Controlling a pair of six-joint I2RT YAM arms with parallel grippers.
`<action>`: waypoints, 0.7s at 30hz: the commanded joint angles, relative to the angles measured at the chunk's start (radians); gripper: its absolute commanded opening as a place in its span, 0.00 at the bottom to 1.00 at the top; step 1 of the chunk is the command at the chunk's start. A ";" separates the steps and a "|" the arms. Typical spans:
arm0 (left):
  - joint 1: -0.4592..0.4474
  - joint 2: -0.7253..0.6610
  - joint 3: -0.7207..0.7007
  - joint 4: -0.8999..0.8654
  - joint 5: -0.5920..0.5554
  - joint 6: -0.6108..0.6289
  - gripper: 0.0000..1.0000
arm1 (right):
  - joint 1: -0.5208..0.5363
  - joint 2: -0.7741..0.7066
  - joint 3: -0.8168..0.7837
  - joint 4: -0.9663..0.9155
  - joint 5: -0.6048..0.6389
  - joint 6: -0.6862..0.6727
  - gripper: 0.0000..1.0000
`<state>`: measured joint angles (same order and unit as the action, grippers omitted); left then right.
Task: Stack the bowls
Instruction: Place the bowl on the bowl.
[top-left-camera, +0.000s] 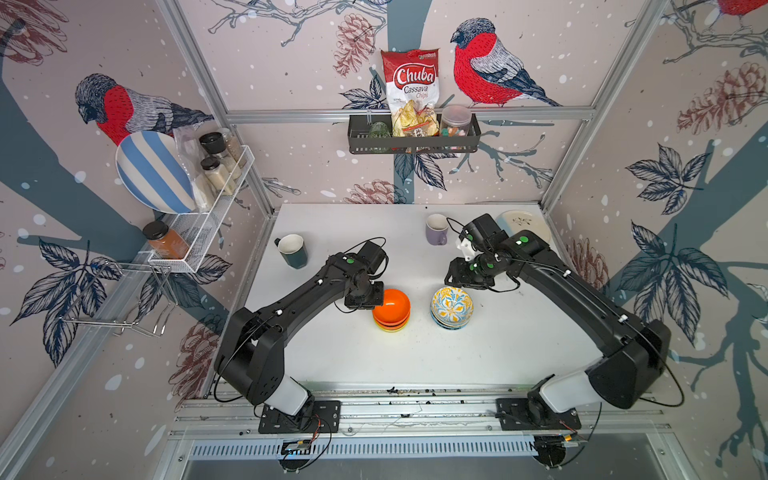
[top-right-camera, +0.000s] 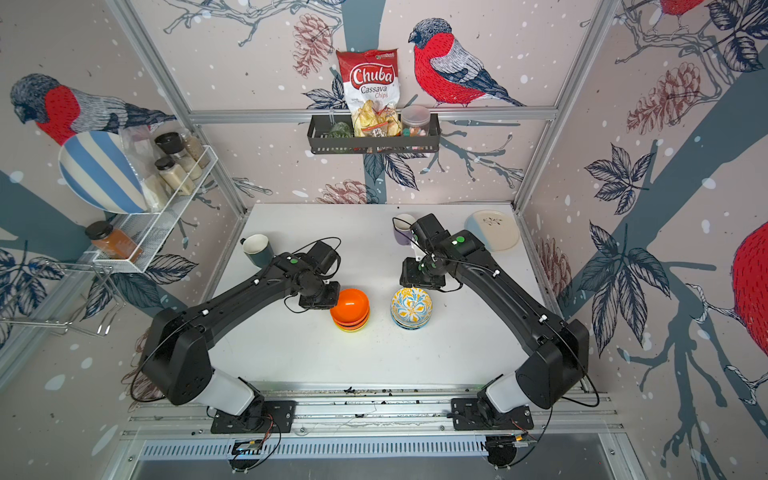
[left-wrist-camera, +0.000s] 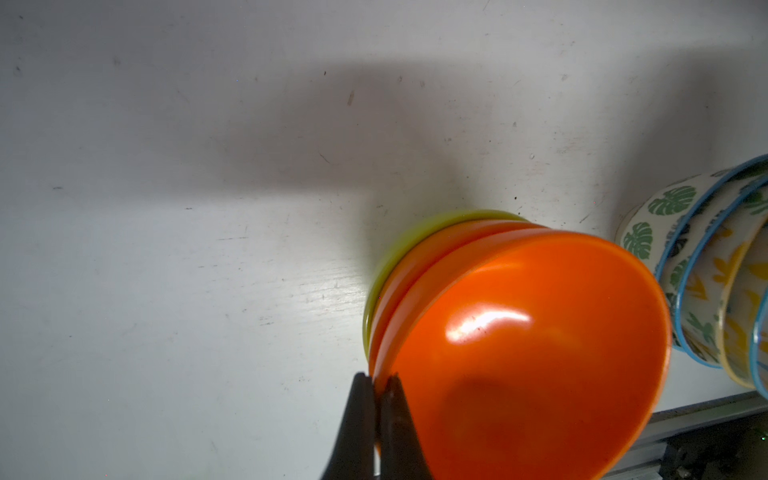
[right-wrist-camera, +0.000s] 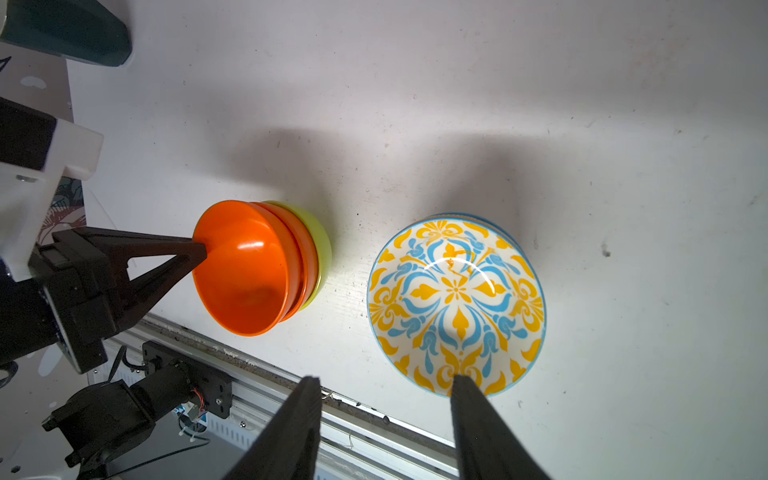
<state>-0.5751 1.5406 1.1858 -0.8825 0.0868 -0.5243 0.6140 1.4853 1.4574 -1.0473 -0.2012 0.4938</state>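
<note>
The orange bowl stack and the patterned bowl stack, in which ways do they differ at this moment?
The orange stack is plain, with a lime green bowl at its bottom; the patterned stack shows a yellow-blue floral top and leaf-print bowls below. The left gripper is shut on the orange stack's top rim; the right gripper stands open by the patterned stack, gripping nothing. Both stand upright on the table, apart.
</note>
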 joint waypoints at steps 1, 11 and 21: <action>0.004 0.000 -0.002 0.025 0.017 -0.001 0.00 | 0.001 0.003 0.000 0.022 -0.007 -0.014 0.52; 0.001 -0.006 -0.003 0.029 0.024 0.001 0.00 | 0.009 0.012 0.003 0.017 -0.005 -0.018 0.52; -0.005 -0.010 -0.013 0.022 -0.001 0.002 0.00 | 0.011 0.005 -0.009 0.020 0.008 -0.017 0.52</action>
<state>-0.5758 1.5383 1.1759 -0.8658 0.1013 -0.5240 0.6235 1.4948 1.4487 -1.0447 -0.2012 0.4931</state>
